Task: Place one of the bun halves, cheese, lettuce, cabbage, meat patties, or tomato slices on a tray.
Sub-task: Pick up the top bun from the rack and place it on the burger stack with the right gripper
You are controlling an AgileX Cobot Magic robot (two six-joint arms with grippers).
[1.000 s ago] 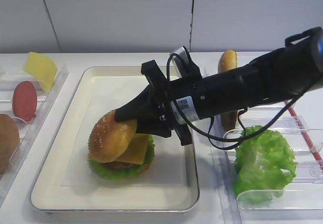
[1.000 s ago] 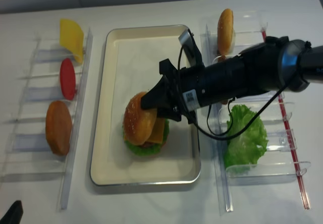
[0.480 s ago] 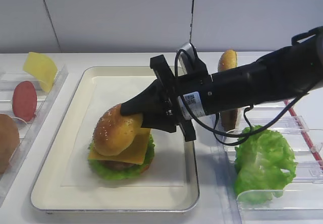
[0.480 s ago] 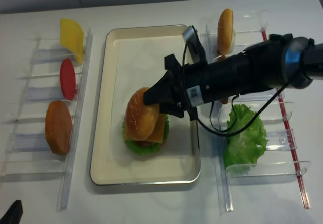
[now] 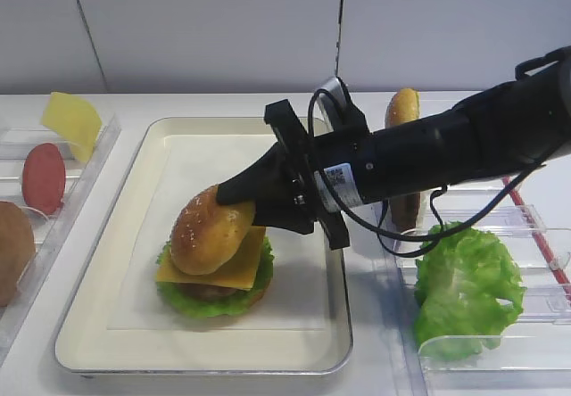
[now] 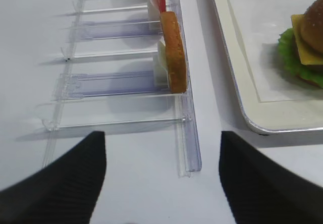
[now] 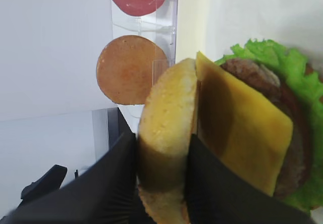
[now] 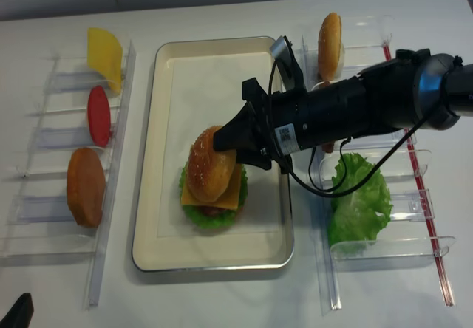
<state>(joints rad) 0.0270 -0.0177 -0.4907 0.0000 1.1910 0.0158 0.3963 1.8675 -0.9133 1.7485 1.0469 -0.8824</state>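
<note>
The right gripper (image 5: pixel 234 202) has its fingers (image 7: pixel 113 183) clamped tight on the sesame bun top (image 5: pixel 212 230), which sits tilted just beyond the fingertips, its flat underside leaning against the cheese (image 7: pixel 242 133) of the stack on the tray (image 5: pixel 98 320). To finish well I'd level the bun first, centre it over the patty (image 7: pixel 262 77) and lettuce (image 7: pixel 290 62) below the fingertips, then let go gently — a tilted release could slide the cheese off.

On either side of the wrist stand a spare bun (image 5: pixel 401 108) and a loose lettuce leaf (image 5: pixel 464 289) in their racks. The left gripper (image 6: pixel 161 183) hangs wide open, holding nothing, near the left rack — nothing blocks the drop.
</note>
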